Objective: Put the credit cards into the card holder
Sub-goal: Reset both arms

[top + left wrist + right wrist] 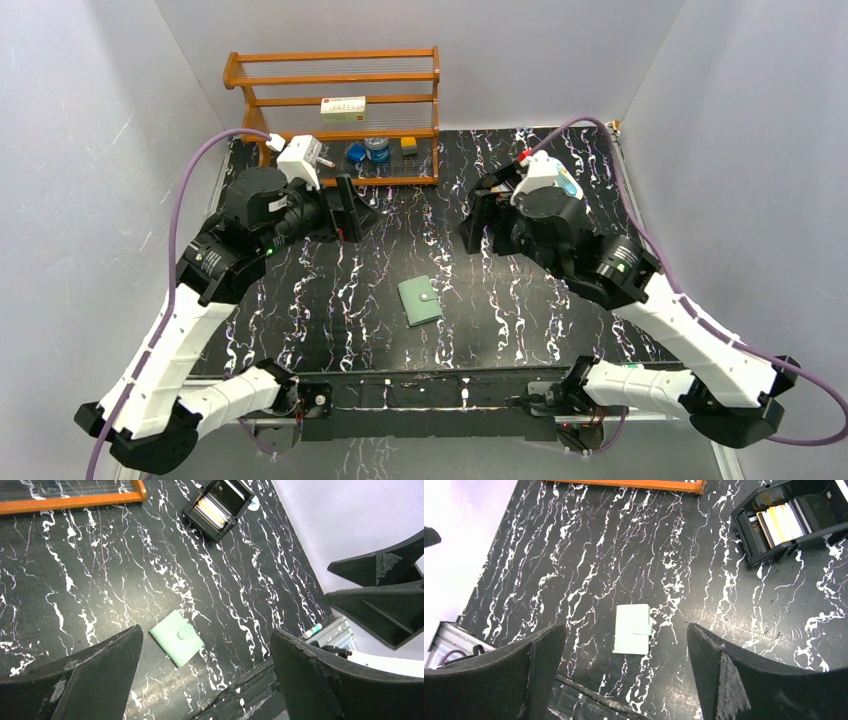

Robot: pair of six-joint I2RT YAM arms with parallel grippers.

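Card holder (420, 301) — one, closed; one black box (774, 551).

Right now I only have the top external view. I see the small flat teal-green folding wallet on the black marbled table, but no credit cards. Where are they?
Observer: The right wrist view shows the thin stiff credit cards standing on edge in a black compartmented box, beyond the wallet.
Operator: What colours?
Observer: Pale orange and white ones together, with a dark card lettered VIP beside them.
Operator: Is either hand holding one?
Observer: No. The left hand and right hand both show fingers wide apart, with nothing between them.
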